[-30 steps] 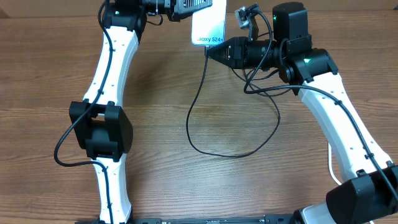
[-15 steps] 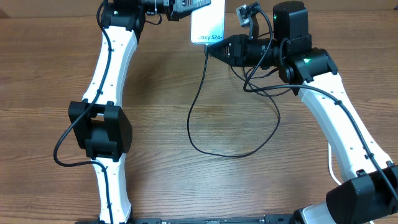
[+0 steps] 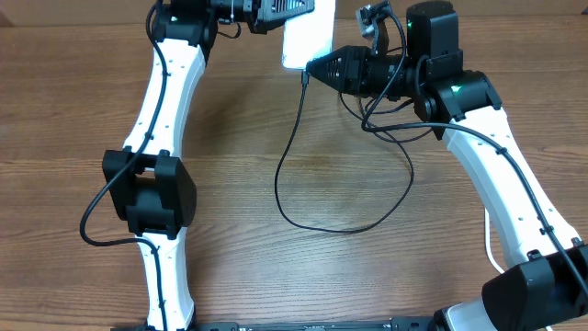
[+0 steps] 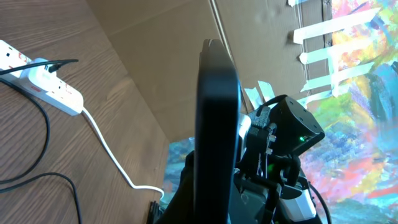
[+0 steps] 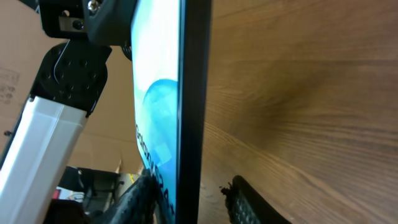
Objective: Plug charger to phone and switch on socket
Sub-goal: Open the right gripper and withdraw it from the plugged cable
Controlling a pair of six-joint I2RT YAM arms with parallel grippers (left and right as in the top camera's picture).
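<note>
The left gripper [image 3: 292,13] is pinching the slim rectangular smartphone [image 3: 306,41] with the blue-teal glass screen by its upper part. It is holding it clear of the brown wooden table [image 3: 239,138] at the top centre of the overhead frame. The right gripper [image 3: 310,66], just beside the phone's lower edge, is partly open around the connector end of the long thin black charger cable [image 3: 278,179]. Its own wrist view is hiding the tip behind the phone's dark edge. The cable is trailing in a slack loop across mid-frame.

The cable is likely behaving as light and floppy, so gripping right behind the stiff connector is giving the best aim. The smartphone is probably slick and fragile, so holding its narrow edges, away from the port, is suiting it.

The white oblong plastic power strip [image 4: 50,87] is lying at the upper left of the left wrist frame, its thick white cord [image 4: 109,149] running towards the lower middle.
</note>
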